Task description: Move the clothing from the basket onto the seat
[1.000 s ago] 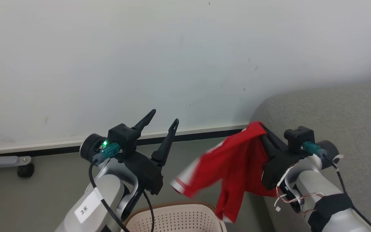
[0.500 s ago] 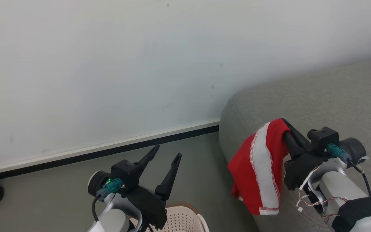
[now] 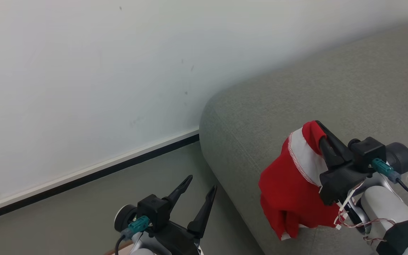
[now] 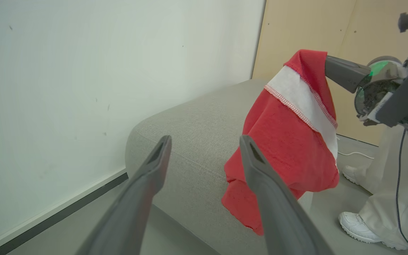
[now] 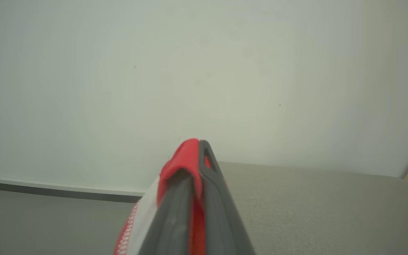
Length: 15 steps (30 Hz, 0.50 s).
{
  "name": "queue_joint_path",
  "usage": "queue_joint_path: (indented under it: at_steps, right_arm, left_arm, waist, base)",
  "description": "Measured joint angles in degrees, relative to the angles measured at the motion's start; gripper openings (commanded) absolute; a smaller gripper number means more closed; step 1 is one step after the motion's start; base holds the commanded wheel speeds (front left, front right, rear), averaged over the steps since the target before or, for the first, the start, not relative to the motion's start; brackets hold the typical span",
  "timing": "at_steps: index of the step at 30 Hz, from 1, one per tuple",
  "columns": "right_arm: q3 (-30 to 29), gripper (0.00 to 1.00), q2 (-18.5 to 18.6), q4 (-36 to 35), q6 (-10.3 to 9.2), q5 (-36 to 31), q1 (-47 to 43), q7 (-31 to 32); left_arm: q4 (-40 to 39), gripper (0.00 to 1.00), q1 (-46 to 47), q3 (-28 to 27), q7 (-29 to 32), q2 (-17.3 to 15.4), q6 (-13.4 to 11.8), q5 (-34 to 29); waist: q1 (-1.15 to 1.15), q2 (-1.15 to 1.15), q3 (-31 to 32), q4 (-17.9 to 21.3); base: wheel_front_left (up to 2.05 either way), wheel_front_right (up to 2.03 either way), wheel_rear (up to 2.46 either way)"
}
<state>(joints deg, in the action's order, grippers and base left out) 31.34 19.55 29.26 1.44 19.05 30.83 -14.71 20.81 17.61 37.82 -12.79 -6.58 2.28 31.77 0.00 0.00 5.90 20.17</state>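
Head view sets the right gripper [image 3: 320, 126] above the seat [image 3: 296, 88]. Its two dark fingers are pressed tight together on a top fold of the clothing [image 3: 289, 187], a red garment with a white stitched band. Pinching one high edge lets the thin fabric hang free below the fingertips instead of bunching round them. The hem hangs over the seat's rounded end; whether it touches the upholstery I cannot tell. This looks like the carrying step, with the release not yet made. Opening this close to the seat's edge could let the cloth slide off, so a spot further in over the seat seems wiser. The left gripper [image 3: 202, 181] is spread wide and holds nothing. It sits low beside the seat's end, above the floor [image 3: 83, 212], probably kept there so that it stays clear of the hanging fabric. A pale wall [image 3: 83, 71] rises behind the seat. In the left wrist view, a person [image 4: 384, 198] in white trousers and shoes stands beyond the seat.
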Motion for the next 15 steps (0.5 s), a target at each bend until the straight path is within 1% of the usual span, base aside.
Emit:
queue_joint_path:
  at_steps: [7, 13, 15]
  right_arm:
    - [-1.58, 0.00, 2.74, -3.74, -0.44, 0.00, -1.27, 0.00]
    - [-2.92, 0.00, 4.58, -5.34, -0.37, 0.01, -0.75, 0.00]
    - [-3.18, 0.00, 5.33, -5.67, 0.19, 0.00, 0.91, 0.00]
  left_arm:
    - [-1.25, 1.00, -0.17, 1.13, -0.44, 0.85, -0.58, -0.60]
    - [-1.46, 1.00, 0.03, 1.98, -0.44, 1.07, -0.60, -1.27]
    - [-1.71, 1.00, 0.15, 2.09, -0.44, 1.04, -0.75, -1.67]
  waist:
    - [0.00, 0.00, -1.81, 3.59]
    - [0.00, 0.00, -4.65, 4.35]
    - [0.00, 0.00, -5.58, 4.23]
  base:
    - [0.00, 0.00, 0.00]
    - [0.00, 0.00, 0.00]
    - [0.00, 0.00, 0.00]
